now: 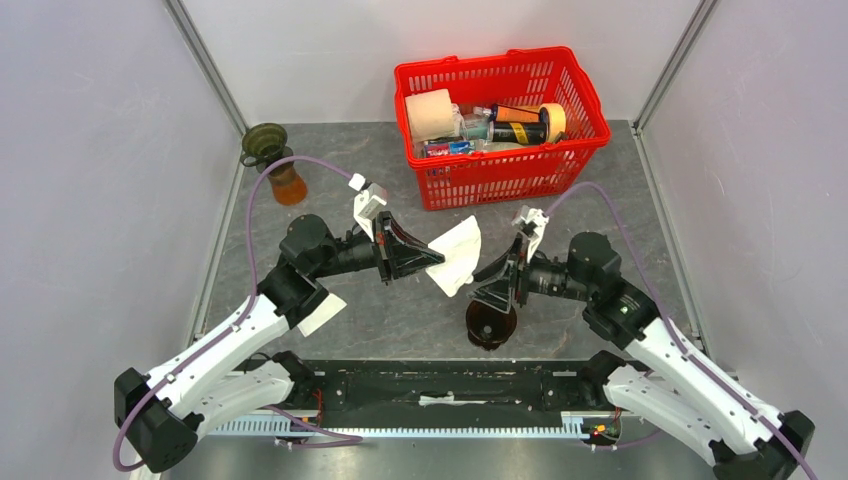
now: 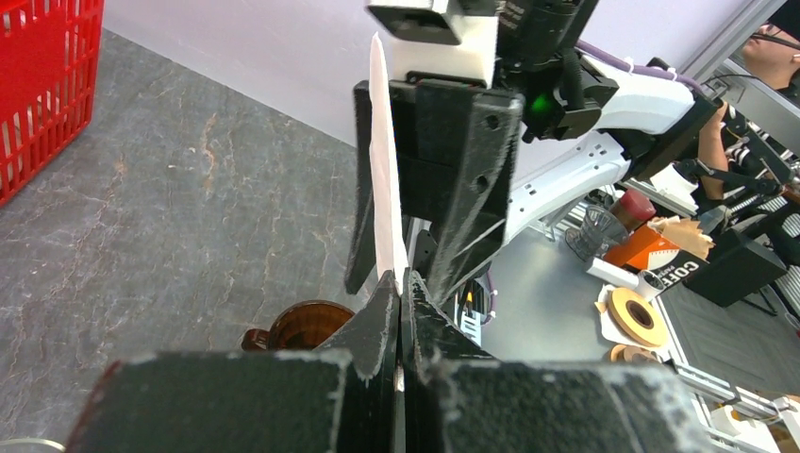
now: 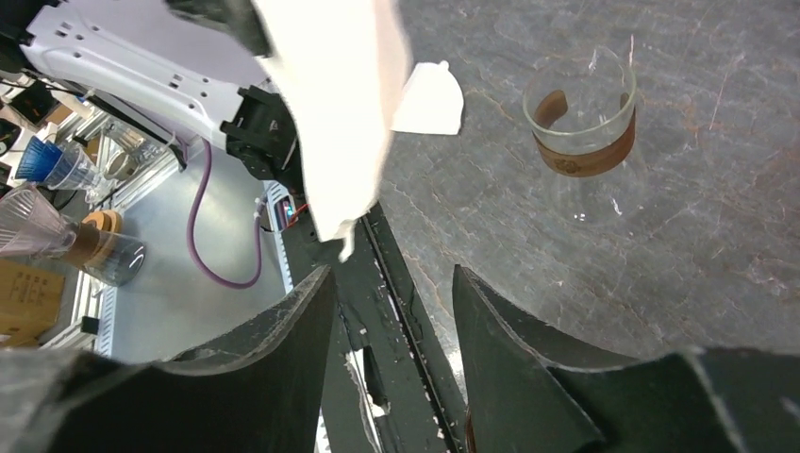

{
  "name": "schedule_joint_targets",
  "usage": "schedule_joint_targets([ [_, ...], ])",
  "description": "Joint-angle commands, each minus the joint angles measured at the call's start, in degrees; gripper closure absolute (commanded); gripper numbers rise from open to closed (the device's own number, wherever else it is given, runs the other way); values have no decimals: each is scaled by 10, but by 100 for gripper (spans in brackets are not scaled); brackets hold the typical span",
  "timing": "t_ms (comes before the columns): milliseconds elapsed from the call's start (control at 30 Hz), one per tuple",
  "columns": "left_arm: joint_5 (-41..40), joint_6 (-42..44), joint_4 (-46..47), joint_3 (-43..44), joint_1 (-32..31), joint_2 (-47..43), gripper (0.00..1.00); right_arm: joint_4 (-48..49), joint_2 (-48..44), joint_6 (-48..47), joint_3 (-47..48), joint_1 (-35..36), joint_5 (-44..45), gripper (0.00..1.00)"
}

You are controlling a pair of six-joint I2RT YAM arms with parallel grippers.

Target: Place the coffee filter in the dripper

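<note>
Closed left tool (image 1: 434, 261), parted right tool (image 1: 482, 288)

A grey marbled tabletop (image 1: 400, 315) spreads beneath my left gripper (image 1: 436, 262) and right gripper (image 1: 485, 289). Plain white walls (image 1: 90, 150) stand ahead of them and on both outer sides, joined by metal corner posts (image 1: 205, 60). The light is soft and even.

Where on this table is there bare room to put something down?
Bare patches: between carafe and basket at the back; between the spare filter and dripper in front. Crowded in the middle, where left gripper, right gripper and held filter meet.
</note>
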Motion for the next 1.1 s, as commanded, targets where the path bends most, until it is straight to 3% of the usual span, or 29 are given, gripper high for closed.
schedule_joint_targets([
  [0,2,17,5,-1,-1,-10,98,56,35,7,32,-1,-1,45],
  [67,3,16,5,-2,-1,-11,98,65,45,11,35,-1,-9,49],
  [300,0,19,2,-5,-1,-15,98,61,30,6,35,0,-45,47],
  [533,4,20,0,-5,-1,-16,98,34,25,-13,45,-1,-28,47],
  [1067,11,23,1,-4,-1,-16,98,2,23,-5,62,-1,-26,29],
])
